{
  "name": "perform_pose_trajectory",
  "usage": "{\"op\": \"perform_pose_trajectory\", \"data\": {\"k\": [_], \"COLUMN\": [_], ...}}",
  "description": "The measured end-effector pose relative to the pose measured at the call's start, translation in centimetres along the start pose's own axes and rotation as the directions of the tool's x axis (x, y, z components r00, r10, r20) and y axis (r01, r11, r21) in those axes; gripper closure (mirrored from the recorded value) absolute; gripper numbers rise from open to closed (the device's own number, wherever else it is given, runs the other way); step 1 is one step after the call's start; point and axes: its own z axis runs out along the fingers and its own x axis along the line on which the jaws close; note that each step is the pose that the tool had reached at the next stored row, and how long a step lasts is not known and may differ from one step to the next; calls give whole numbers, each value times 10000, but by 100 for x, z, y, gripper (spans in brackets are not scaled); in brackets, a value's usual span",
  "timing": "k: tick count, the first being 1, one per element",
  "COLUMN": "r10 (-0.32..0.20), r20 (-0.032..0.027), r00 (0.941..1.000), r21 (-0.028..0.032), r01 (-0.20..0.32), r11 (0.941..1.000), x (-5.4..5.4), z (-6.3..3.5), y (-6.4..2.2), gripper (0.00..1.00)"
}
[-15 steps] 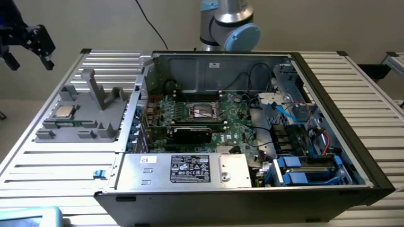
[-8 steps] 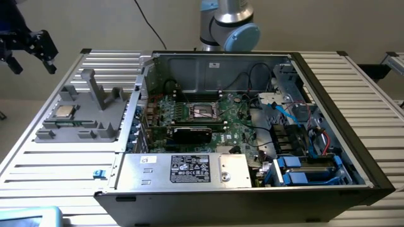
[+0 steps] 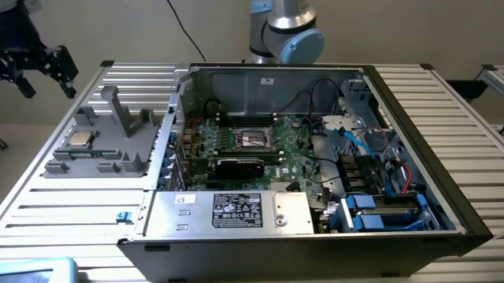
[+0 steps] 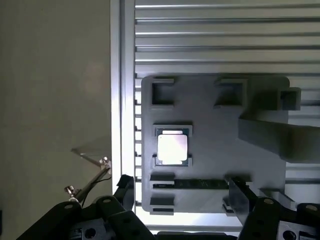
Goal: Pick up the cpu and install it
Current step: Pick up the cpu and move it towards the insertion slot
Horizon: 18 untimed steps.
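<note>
The cpu [image 3: 80, 140] is a small silver square chip lying flat in a pocket of the grey holder [image 3: 102, 162], which sits on the slatted table at the exterior view's left, beside the computer case. In the wrist view the cpu [image 4: 172, 147] shines near the left edge of the grey holder [image 4: 215, 150]. My black gripper [image 3: 47, 87] hangs high above the table's far-left corner, well above the cpu and apart from it. Its fingers stand wide open with nothing between them. In the wrist view the gripper [image 4: 182, 197] straddles the holder's near edge.
The open computer case [image 3: 425, 118] fills the middle, with the dark socket frame [image 3: 254, 139] on the green motherboard. A silver box with a white label [image 3: 228, 210] lies along the case's front. Tall grey posts [image 3: 118, 112] rise from the holder. The arm's base [image 3: 287, 35] stands behind the case.
</note>
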Motion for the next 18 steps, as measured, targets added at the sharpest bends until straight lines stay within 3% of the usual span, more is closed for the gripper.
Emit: {"op": "perform_pose_trajectory", "data": {"k": [18], "r10": [43], "r20": [-2], "r00": [10000], "r21": [1], "r01": [-43], "r11": [10000], "x": [-2], "z": [325], "y": [-47], "gripper": [15]}}
